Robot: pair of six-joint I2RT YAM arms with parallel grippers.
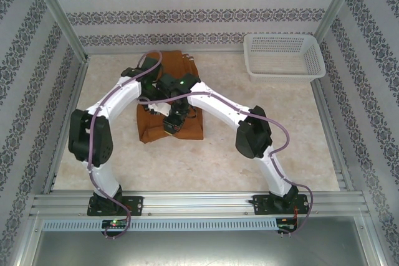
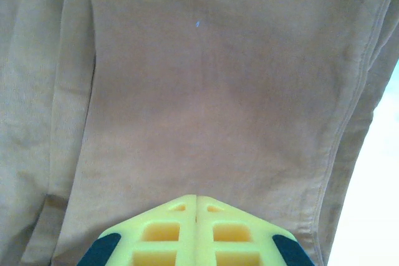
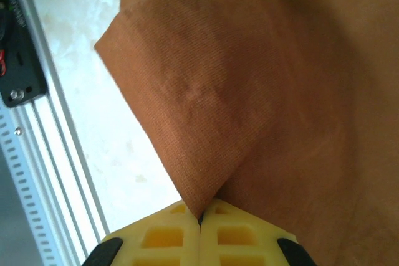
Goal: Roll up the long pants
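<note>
left of the basket (image 1: 287, 74), the right end effector (image 3: 199, 219) is clamping a fold of the long pants (image 1: 156, 130) and the left end effector (image 2: 196, 200) is moving fingers-together above the cloth, seemingly beginning the roll and next needing an even turn-over.

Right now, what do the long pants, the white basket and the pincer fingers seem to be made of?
The long pants: woven cloth, probably cotton twill, matte; fine ribs and soft folds show. The basket: white plastic, probably; rigid mesh walls. The fingers of the right pincer: yellow moulded plastic or rubber, matte, with square recesses.

Matt woven cloth long pants (image 3: 206, 91), plastic mesh basket (image 1: 287, 74), brushed metal rail (image 1: 199, 200)
</note>
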